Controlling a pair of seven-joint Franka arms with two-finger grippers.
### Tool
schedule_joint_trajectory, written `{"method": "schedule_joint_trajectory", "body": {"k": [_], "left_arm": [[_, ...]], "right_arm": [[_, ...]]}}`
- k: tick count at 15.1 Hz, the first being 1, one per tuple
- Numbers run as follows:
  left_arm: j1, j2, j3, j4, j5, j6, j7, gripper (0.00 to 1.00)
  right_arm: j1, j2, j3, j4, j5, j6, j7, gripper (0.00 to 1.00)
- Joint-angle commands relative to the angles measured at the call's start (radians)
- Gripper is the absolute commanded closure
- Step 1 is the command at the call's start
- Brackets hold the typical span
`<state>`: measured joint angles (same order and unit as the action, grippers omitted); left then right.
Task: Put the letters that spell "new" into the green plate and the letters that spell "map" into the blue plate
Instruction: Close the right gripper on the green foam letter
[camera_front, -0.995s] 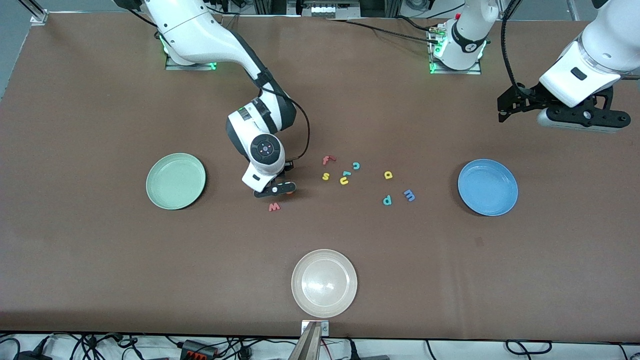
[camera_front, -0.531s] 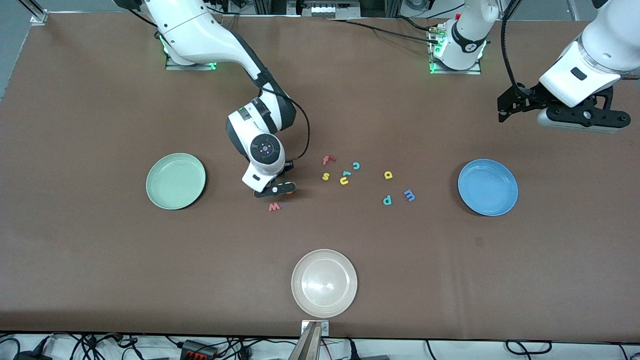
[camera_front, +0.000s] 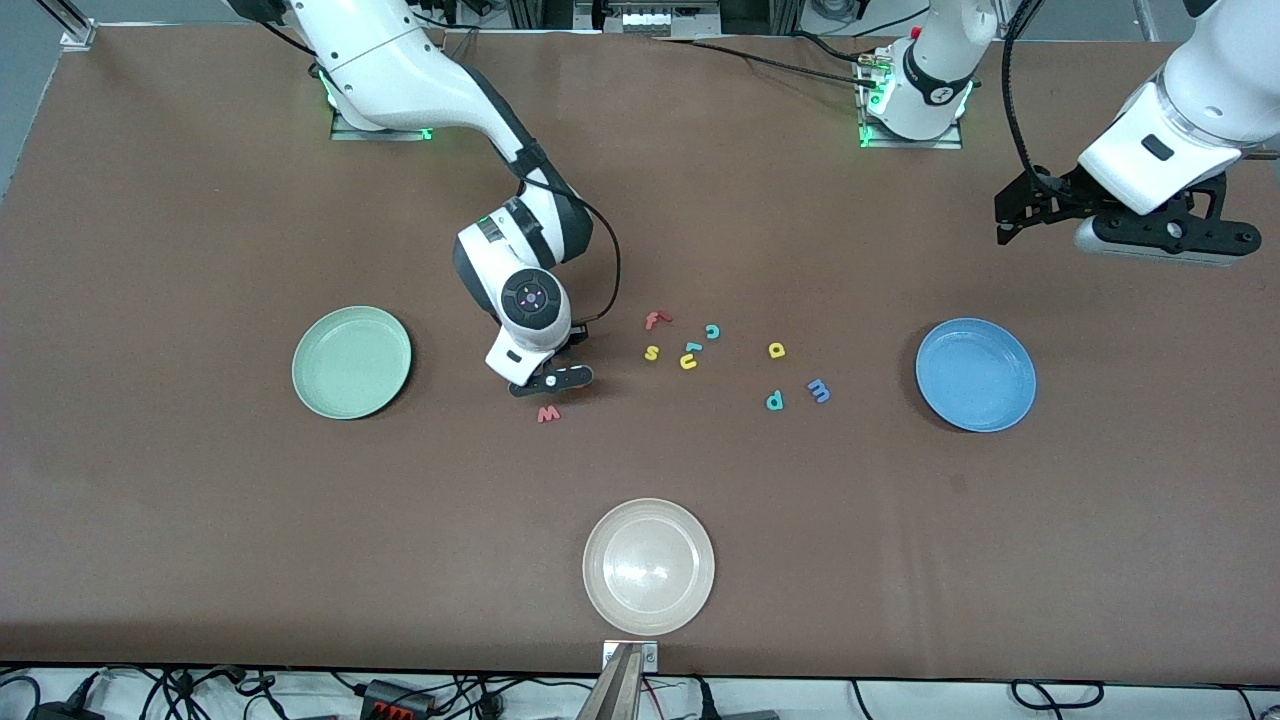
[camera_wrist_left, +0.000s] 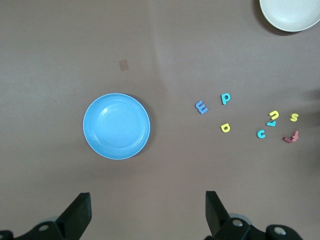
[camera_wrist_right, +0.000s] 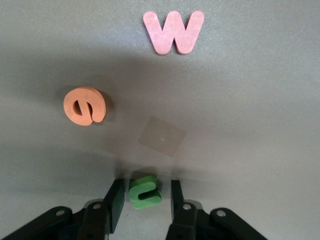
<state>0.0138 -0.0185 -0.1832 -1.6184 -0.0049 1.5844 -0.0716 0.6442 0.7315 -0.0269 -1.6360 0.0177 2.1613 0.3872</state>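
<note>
The green n (camera_wrist_right: 145, 192) sits between the 2 fingers of the right gripper (camera_wrist_right: 145, 200), low at the table; the pads stand just beside its 2 sides, and whether they already press it cannot be told. In the front view the right gripper (camera_front: 549, 380) is down between the green plate (camera_front: 351, 362) and the loose letters, and it hides the n. The orange e (camera_wrist_right: 84, 105) lies near the n on the table, apart from the fingers. The pink w (camera_front: 547, 413) lies just nearer the front camera than that gripper.

From the n toward the left arm's end lie the red f (camera_front: 655, 320), yellow s (camera_front: 651, 352), yellow u (camera_front: 688, 361) and teal c (camera_front: 712, 331), then the yellow a (camera_front: 776, 349), teal p (camera_front: 774, 400) and blue m (camera_front: 818, 390), all on the table. The blue plate (camera_front: 975, 374) comes next (nothing in it).

The left gripper (camera_wrist_left: 145, 212) waits in the air with fingers spread wide, over bare table by the blue plate (camera_wrist_left: 116, 126).

The beige plate (camera_front: 648, 566) sits nearest the front camera.
</note>
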Motion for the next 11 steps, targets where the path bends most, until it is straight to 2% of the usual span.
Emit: {"method": "schedule_joint_trajectory", "body": {"k": [1, 6, 9, 11], "left_arm": [[-0.003, 0.015, -0.002, 0.035, 0.014, -0.026, -0.013, 0.00], [-0.002, 0.015, -0.002, 0.035, 0.013, -0.027, -0.011, 0.00], [0.000, 0.015, -0.002, 0.035, 0.014, -0.027, -0.011, 0.00], [0.000, 0.015, -0.002, 0.035, 0.014, -0.027, -0.011, 0.00]], "right_arm": [[0.009, 0.002, -0.005, -0.007, 0.015, 0.015, -0.016, 0.55], [0.008, 0.000, -0.005, -0.007, 0.016, 0.011, -0.018, 0.83], [0.006, -0.003, -0.005, -0.002, 0.016, 0.008, -0.018, 0.89], [-0.003, -0.038, -0.008, 0.001, 0.018, -0.006, -0.024, 0.90]]}}
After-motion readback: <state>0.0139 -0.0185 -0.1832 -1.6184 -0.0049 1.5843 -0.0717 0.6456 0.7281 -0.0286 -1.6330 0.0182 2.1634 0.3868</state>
